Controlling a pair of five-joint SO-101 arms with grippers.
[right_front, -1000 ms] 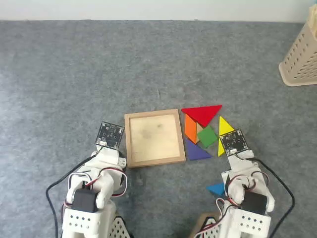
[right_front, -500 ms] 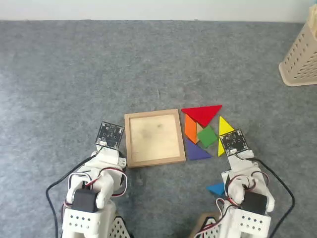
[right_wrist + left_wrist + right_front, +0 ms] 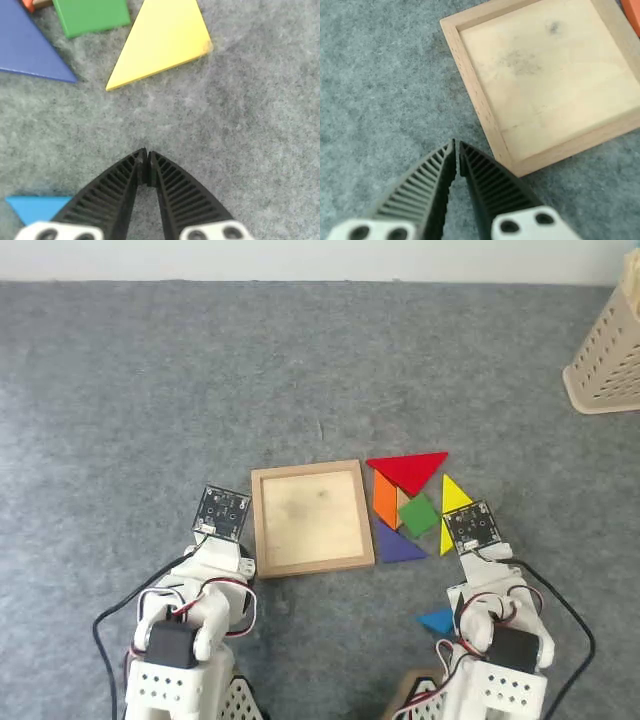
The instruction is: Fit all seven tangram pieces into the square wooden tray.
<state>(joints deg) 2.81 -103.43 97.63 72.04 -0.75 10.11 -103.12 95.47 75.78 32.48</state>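
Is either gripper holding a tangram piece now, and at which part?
Nothing is held. The left gripper is shut beside the wooden tray; the right gripper is shut over carpet near the yellow triangle.

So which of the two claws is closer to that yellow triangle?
The right one. The right gripper sits just short of the yellow triangle, carpet between them. The left gripper is by a corner of the wooden tray, the tray between it and the triangle.

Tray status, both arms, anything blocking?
Left pincer shut, empty, by tray corner. Right pincer shut, empty, near yellow triangle. Tray holds no pieces yet. Nothing blocking it.
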